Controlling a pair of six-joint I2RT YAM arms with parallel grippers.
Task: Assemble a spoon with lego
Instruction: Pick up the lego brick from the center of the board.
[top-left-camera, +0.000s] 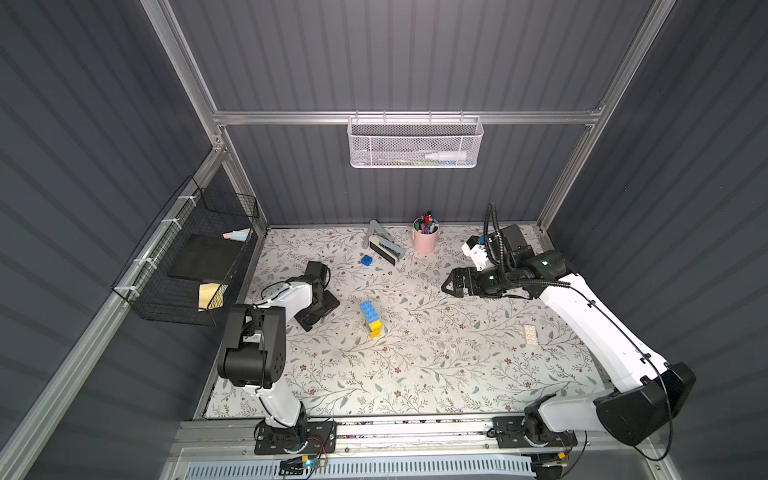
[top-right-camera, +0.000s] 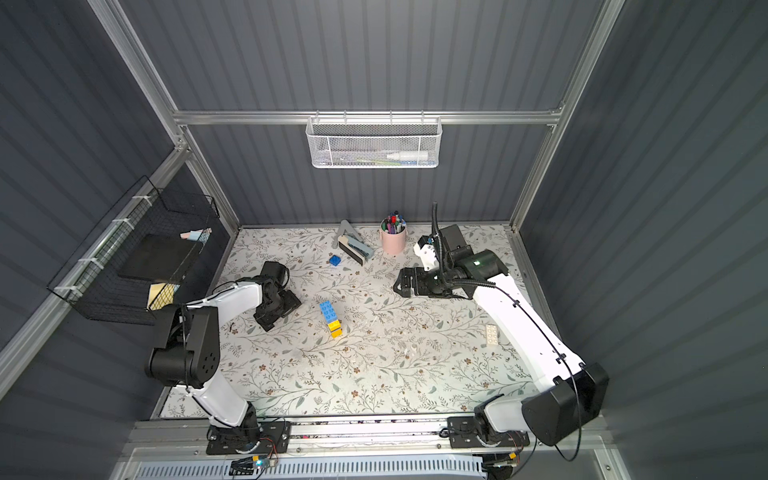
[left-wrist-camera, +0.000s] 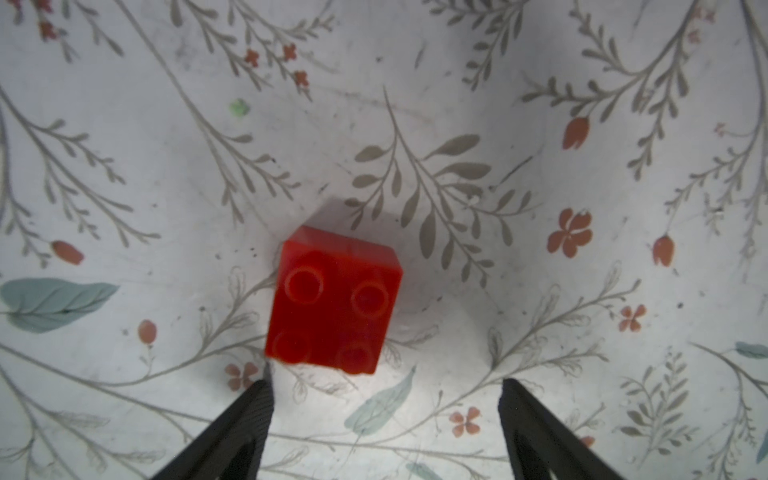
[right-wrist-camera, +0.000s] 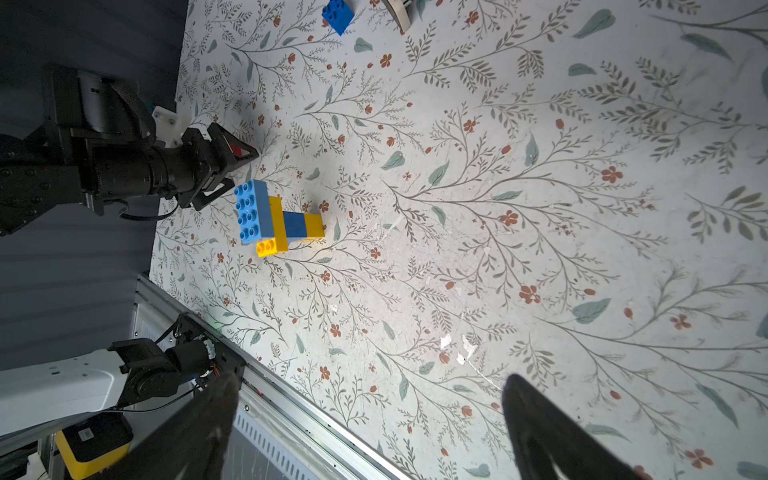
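While the spoon (top-left-camera: 370, 318), a partial light blue, yellow and dark blue stack, lies mid-mat (top-left-camera: 415, 374), the left gripper (left-wrist-camera: 384, 382) nearby stands spread behind a red lego brick (left-wrist-camera: 334, 299), seemingly not touching it; the right gripper (right-wrist-camera: 372, 380) gapes empty.

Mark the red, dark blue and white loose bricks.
red brick (left-wrist-camera: 334, 307): left wrist view, middle of its studded top face.
dark blue brick (top-left-camera: 366, 260): in a top view, on its top.
white brick (top-left-camera: 530, 334): in a top view, middle of its studded top.
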